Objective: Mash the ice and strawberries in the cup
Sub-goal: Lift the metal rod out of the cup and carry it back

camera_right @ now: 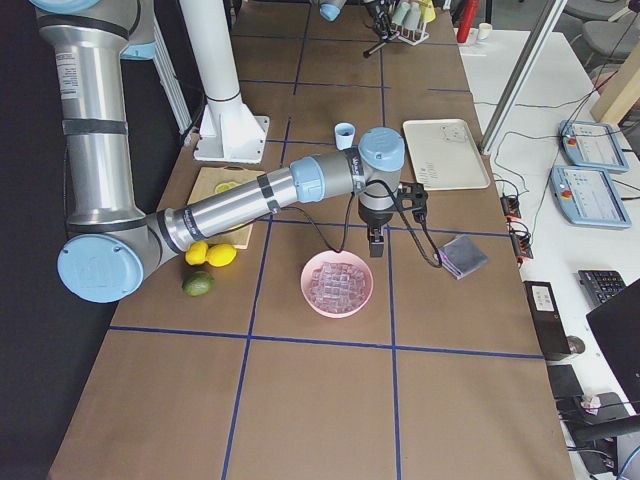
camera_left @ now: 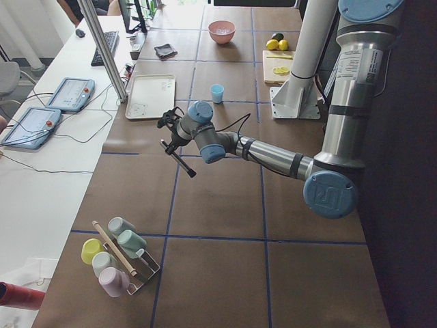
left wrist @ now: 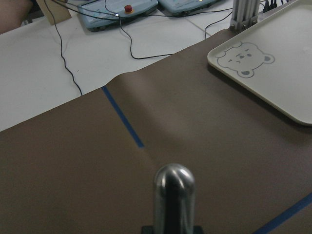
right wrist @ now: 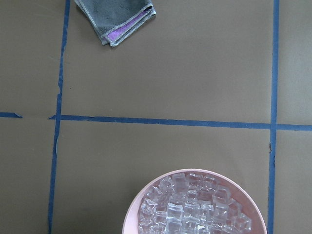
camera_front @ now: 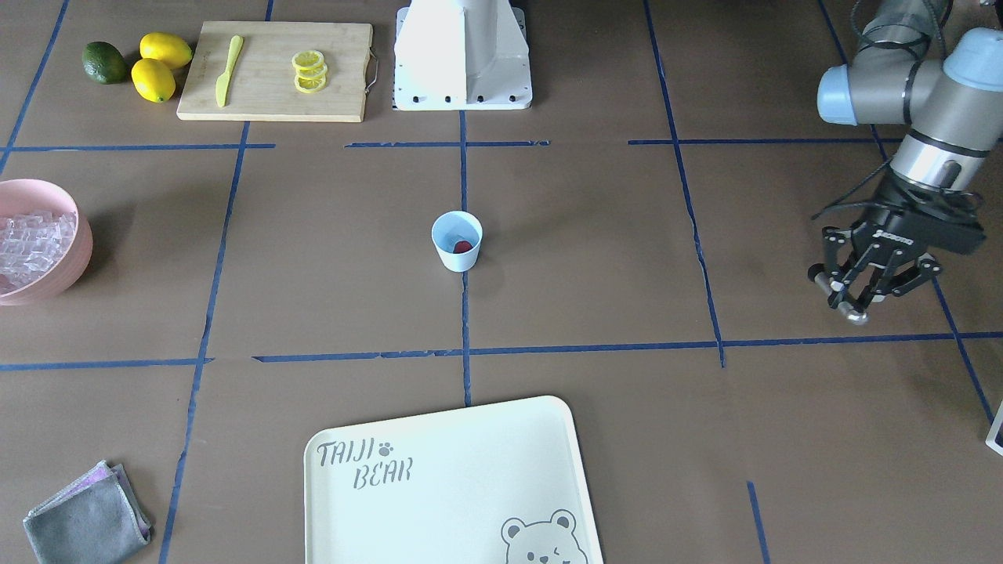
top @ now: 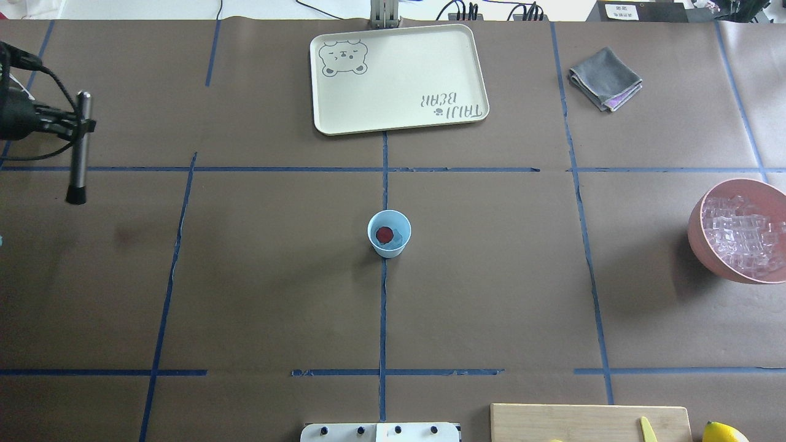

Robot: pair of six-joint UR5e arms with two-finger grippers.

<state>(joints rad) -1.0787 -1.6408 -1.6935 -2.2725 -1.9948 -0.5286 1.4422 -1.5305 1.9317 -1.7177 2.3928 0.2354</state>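
Observation:
The pale blue cup [camera_front: 457, 241] [top: 389, 233] stands upright at the table's centre. One red strawberry [camera_front: 464, 246] [top: 384, 234] lies inside it. Clear ice cubes [top: 740, 236] [right wrist: 190, 207] fill a pink bowl [camera_front: 74, 258]. My left gripper [camera_front: 858, 294] [top: 73, 126] hangs above the table far off to the cup's side, shut on a metal rod with a black tip [top: 80, 150] [left wrist: 174, 195]. My right gripper [camera_right: 377, 240] hovers by the bowl's far rim; I cannot tell whether it is open or shut.
A cream bear tray [top: 399, 77] lies beyond the cup, with a folded grey cloth [top: 605, 78] to its right. A cutting board [camera_front: 274, 70] holds lemon slices and a yellow knife; lemons and an avocado [camera_front: 104, 63] sit beside it. A cup rack [camera_left: 119, 256] stands at the left end.

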